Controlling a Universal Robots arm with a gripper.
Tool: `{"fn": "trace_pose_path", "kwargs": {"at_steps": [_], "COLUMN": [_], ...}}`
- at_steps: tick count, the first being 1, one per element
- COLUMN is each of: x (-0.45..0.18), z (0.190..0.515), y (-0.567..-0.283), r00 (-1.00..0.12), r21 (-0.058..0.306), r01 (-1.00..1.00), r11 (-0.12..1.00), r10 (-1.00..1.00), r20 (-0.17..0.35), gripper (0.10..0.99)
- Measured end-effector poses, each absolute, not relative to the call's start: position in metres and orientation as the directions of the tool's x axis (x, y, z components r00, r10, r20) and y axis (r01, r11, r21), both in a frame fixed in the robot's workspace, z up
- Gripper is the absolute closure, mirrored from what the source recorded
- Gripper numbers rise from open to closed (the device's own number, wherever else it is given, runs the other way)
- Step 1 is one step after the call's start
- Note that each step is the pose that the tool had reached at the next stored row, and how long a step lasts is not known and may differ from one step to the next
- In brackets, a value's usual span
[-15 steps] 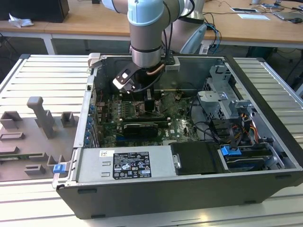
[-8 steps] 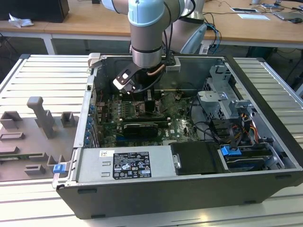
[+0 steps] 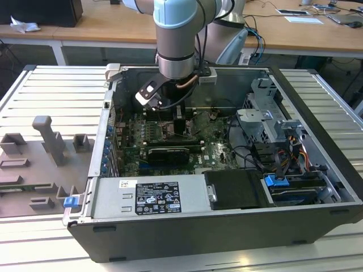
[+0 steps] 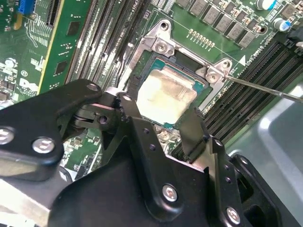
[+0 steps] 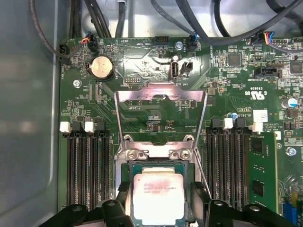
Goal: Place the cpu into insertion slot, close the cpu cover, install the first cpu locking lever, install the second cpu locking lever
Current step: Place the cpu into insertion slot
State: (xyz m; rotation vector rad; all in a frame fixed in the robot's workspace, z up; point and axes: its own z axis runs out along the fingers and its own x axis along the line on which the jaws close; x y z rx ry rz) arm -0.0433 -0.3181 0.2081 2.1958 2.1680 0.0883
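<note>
The cpu (image 5: 158, 194), a pale silver square chip, lies in the insertion slot (image 5: 156, 152) on the green board. My gripper (image 5: 158, 201) straddles it, a black finger standing clear of each of two opposite edges. In the second wrist view the fingers (image 4: 131, 116) stand apart from the cpu (image 4: 165, 97), over the silver rim of the insertion slot (image 4: 163, 46). The cpu cover (image 5: 161, 94), a thin silver frame, stands swung open beyond the slot. A thin lever rod (image 4: 265, 90) sticks out beside the slot. In the exterior view the gripper (image 3: 176, 122) reaches down into the open computer case (image 3: 170, 238).
Long black memory slots (image 5: 87, 170) flank the socket on both sides. Cables (image 5: 189, 19) run along the board's far edge. In the exterior view a grey power supply box (image 3: 153, 195) and drive cage (image 3: 266, 119) stand inside the case, with grey fixtures (image 3: 48, 139) at the exterior view's left.
</note>
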Motion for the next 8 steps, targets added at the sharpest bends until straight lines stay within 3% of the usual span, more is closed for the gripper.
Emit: {"fn": "trace_pose_path", "kwargs": {"at_steps": [3, 4, 5, 6, 8], "x": [-0.0433, -0.0433, -0.0432, -0.0433, -0.0433], "z": [0.2106, 0.2114, 0.2120, 0.2122, 0.2128], "y": [-0.3181, -0.3181, -0.3181, -0.3181, -0.3181], "r00": [0.013, 0.013, 0.013, 0.013, 0.013], "r21": [0.079, 0.079, 0.079, 0.079, 0.079], "r01": [0.997, 0.997, 0.997, 0.997, 0.997], "r11": [-0.013, -0.013, -0.013, -0.013, -0.013], "r10": [1.000, 1.000, 1.000, 1.000, 1.000], "r20": [0.002, 0.002, 0.002, 0.002, 0.002], "gripper": [0.616, 0.675, 0.796, 0.796, 0.918]}}
